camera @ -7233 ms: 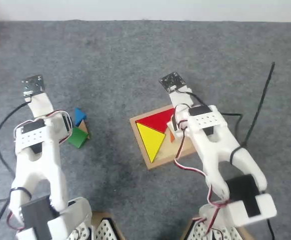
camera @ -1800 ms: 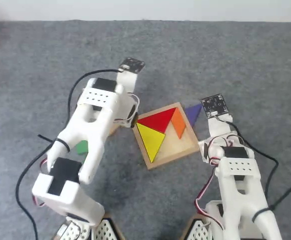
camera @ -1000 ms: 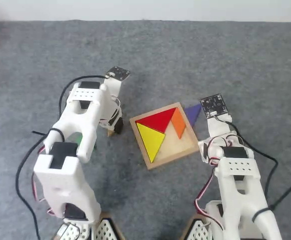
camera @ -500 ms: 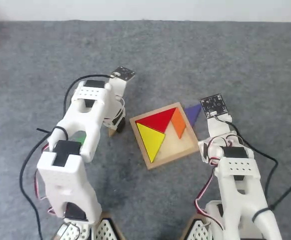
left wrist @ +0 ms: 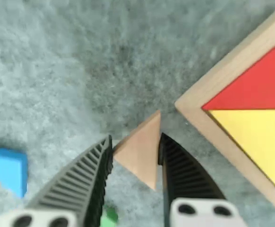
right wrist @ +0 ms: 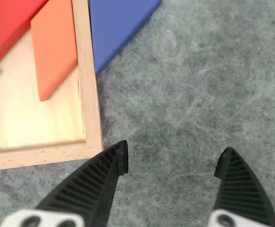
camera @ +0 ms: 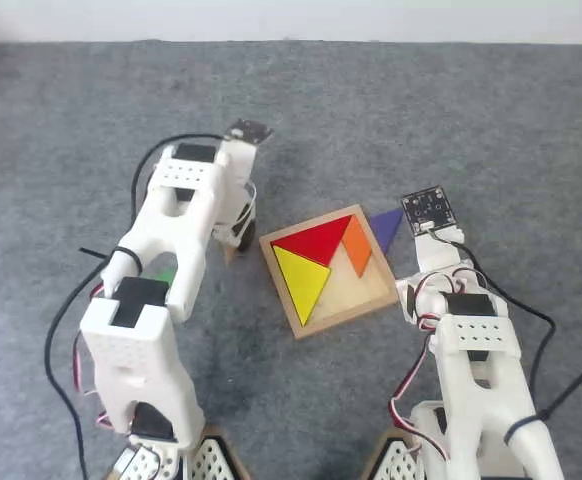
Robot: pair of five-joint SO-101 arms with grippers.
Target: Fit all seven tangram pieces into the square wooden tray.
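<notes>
The left gripper (left wrist: 135, 141) has its jaws clamped on a plain wooden triangle (left wrist: 140, 156). It holds the piece just beside the tray (left wrist: 201, 118), at the corner where red and yellow meet, over the grey worktop (camera: 421, 110). In the tray lie a red triangle (camera: 316, 240), a yellow triangle (camera: 299, 280) and an orange piece (camera: 357, 245) (the remaining floor is bare wood). A purple triangle (camera: 386, 227) lies outside, against the tray's rim. The right gripper (right wrist: 173, 158) hangs near that side, jaws apart. A blue piece (left wrist: 5, 168) and a green piece (camera: 163, 272) lie by the left arm.
</notes>
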